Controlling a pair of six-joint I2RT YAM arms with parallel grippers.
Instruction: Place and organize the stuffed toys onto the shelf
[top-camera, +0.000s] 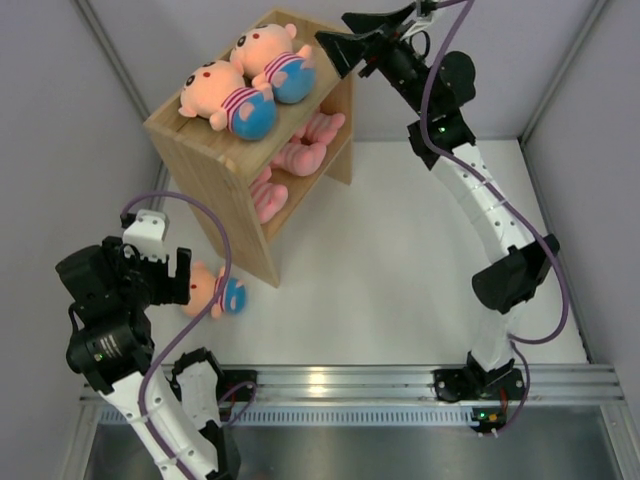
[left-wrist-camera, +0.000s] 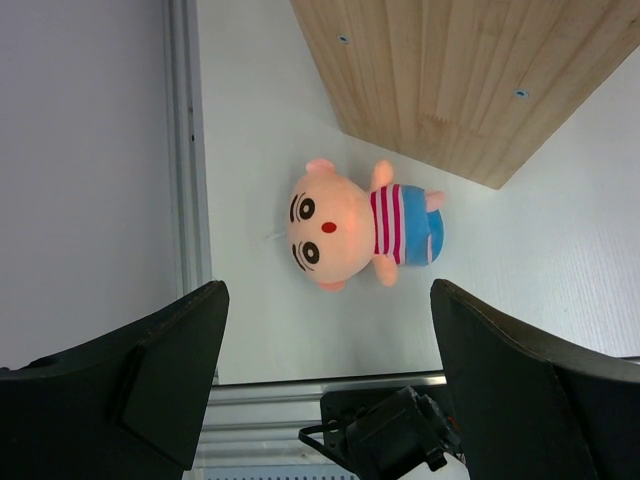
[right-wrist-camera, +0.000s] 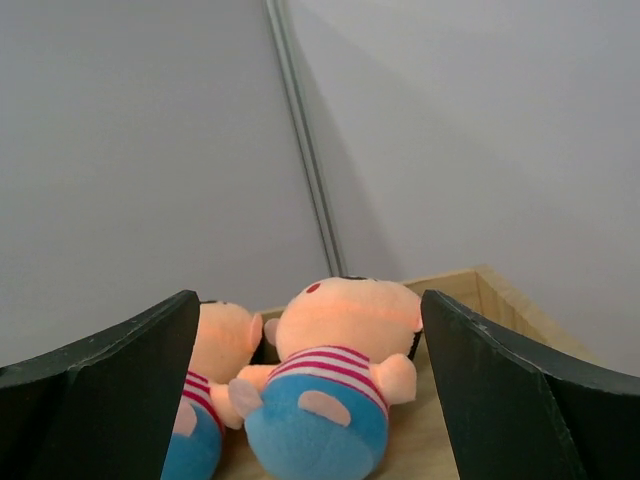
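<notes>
- Two peach dolls (top-camera: 245, 80) lie side by side on the flat top of the shelf (top-camera: 215, 175). They have big round heads, pink-striped shirts and blue shorts.
- In the top view both dolls lie with their heads to the left and their blue shorts to the right.
- Pink toys (top-camera: 310, 140) lie on the board inside the shelf.
- One more peach doll (left-wrist-camera: 350, 225) lies on its back on the white worktop (top-camera: 400, 250), face up. It is just beside the near corner of the shelf, not touching it.
- The shelf is light wood and much bigger than the toys. It stands at the far left of the worktop, turned at a slant.
- The left end effector (top-camera: 165, 270) hangs over the near left part of the worktop, near the doll that lies there. Its two fingers are spread wide and nothing is between them.
- The right end effector (top-camera: 345, 45) is up high at the back edge of the shelf top, just beside the far doll. Its fingers are spread wide too and hold nothing. I cannot tell if it touches the doll.
</notes>
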